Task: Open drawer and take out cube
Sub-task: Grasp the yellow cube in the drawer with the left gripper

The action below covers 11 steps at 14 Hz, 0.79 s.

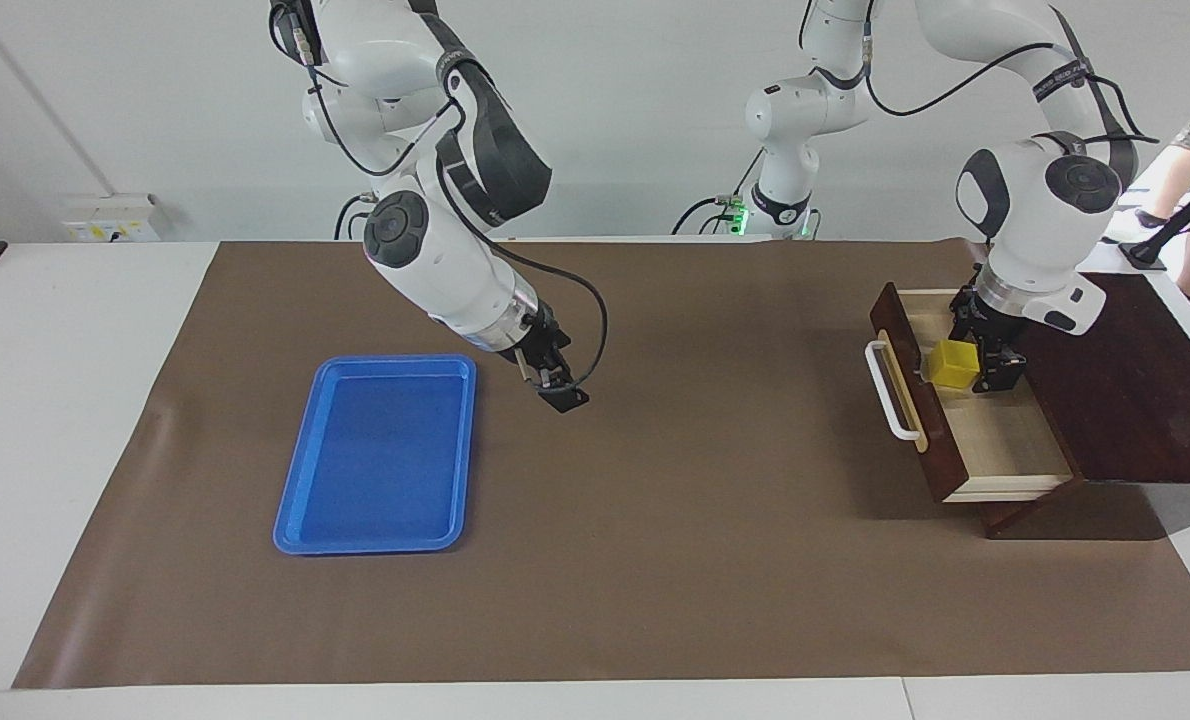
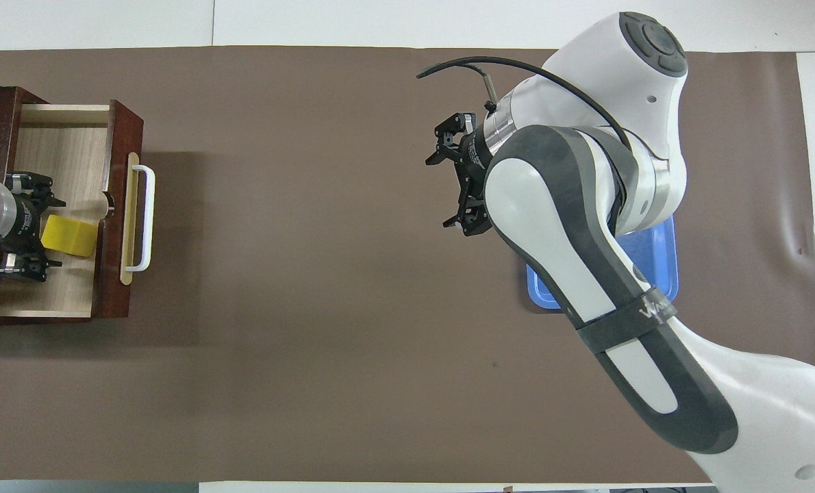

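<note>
A: Where is the cube (image 1: 953, 362)?

B: It lies in the drawer (image 1: 995, 440), which is pulled out at the left arm's end of the table, close to the front wall. The left gripper (image 1: 985, 352) is low inside with its 2 fingers wide on either side of the cube, not clamped.

A: And the other arm?

B: The right gripper (image 1: 553, 382) hangs spread and empty over the bare brown mat (image 1: 655, 500), beside the blue tray (image 1: 300, 470); much free room lies between.

One camera sits high across the table (image 1: 595, 600), facing the two robots and looking down at a slant. The other hangs high above the robots' own end, aimed forward and steeply down. Both stand well back and share the whole brown mat (image 2: 325, 383), half a turn apart.
</note>
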Tool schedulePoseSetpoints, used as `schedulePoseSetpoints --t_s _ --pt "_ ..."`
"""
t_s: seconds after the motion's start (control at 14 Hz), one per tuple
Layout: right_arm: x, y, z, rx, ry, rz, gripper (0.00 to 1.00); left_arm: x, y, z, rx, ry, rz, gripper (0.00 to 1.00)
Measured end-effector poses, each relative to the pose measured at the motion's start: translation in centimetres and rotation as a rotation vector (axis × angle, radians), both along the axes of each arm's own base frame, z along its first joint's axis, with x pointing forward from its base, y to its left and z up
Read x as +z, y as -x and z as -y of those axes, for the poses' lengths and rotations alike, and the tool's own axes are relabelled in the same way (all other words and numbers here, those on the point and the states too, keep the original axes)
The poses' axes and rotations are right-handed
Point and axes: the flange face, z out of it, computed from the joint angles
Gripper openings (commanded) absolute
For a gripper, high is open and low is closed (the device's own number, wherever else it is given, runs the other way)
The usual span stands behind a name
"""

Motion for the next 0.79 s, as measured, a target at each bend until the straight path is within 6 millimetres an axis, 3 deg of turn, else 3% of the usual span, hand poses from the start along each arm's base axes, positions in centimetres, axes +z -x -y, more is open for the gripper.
schedulePoseSetpoints --t_s 0.07,0.14,0.21,0.57,0.71,0.79 --pt "0.1 -0.2 0.4 -0.007 0.001 0.002 0.99 -0.3 0.1 0.0 0.003 0.003 0.001 0.69" --pt "0.1 -0.3 0.7 -0.012 0.002 0.003 1.0 -0.5 0.1 0.1 0.009 0.011 0.003 0.28" --pt "0.1 -0.4 0.9 -0.014 0.002 0.003 1.0 -0.6 0.2 0.1 0.017 0.023 0.003 0.0" --pt "0.1 -0.4 1.0 -0.016 0.002 0.003 1.0 0.6 -0.2 0.1 0.034 0.036 0.009 0.0" --pt "0.1 -0.5 1.0 -0.016 0.004 0.004 1.0 3.7 -1.0 0.2 0.043 0.032 -0.015 0.0" --pt "0.1 -0.5 1.0 -0.016 0.004 0.004 1.0 6.7 -1.5 0.3 0.048 0.03 -0.021 0.0"
